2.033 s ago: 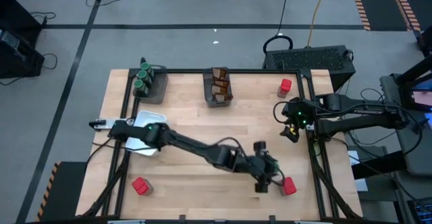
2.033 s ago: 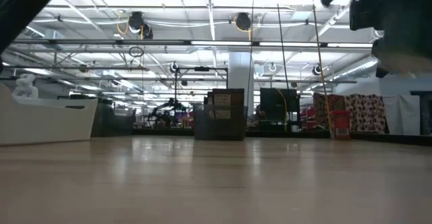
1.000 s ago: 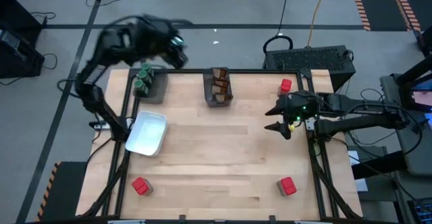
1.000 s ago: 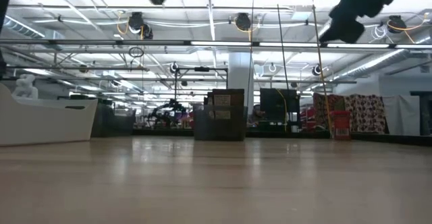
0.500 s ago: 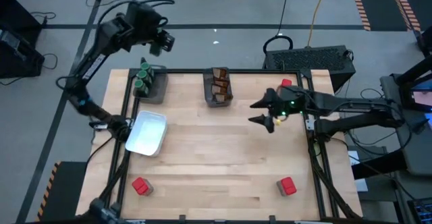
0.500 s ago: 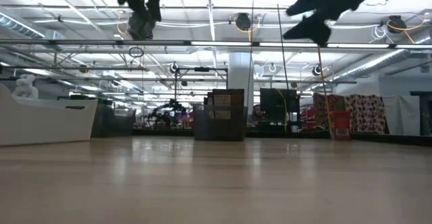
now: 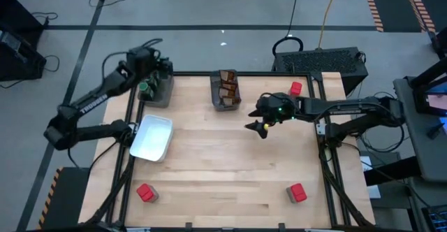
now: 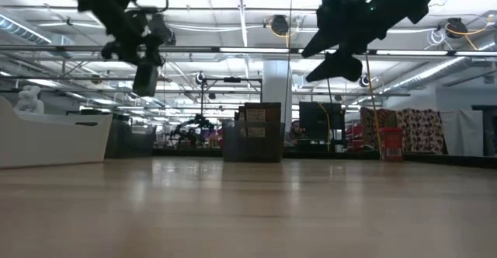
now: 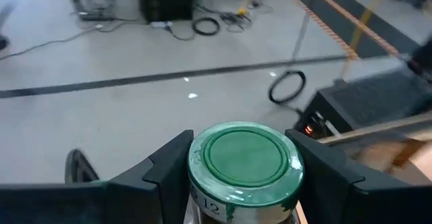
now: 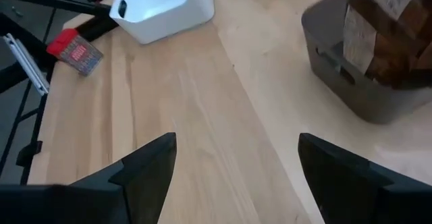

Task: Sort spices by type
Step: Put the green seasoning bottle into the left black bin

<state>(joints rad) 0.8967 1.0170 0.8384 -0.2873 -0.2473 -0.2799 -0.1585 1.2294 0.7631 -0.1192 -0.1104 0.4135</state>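
overhead, a wooden table (image 7: 209, 169) is seen with spices partly sorted: green-lidded jars (image 7: 147, 87) are gathered in a dark bin (image 7: 165, 92) at the far left corner, and brown packets (image 7: 226, 85) are stacked in a second dark bin (image 7: 225, 105) at the far middle, each kind apparently being given its own container. three red blocks are left loose on the table, one at the near left (image 7: 145, 192), one at the near right (image 7: 297, 192) and one at the far right corner (image 7: 295, 89); a white tray (image 7: 153, 138), seemingly empty, is set near the left edge, perhaps meant for them. the left gripper (image 7: 155, 70) is raised over the jar bin, and in its wrist view a green-lidded jar (image 9: 244, 158) is clamped between its fingers (image 9: 170, 166), lid up, probably so that it can be lowered among the other jars. the right gripper (image 7: 257, 126) is held above the table just beside the packet bin, its fingers (image 10: 152, 160) spread wide with nothing between them and nothing touched; bare wood is seen below it.
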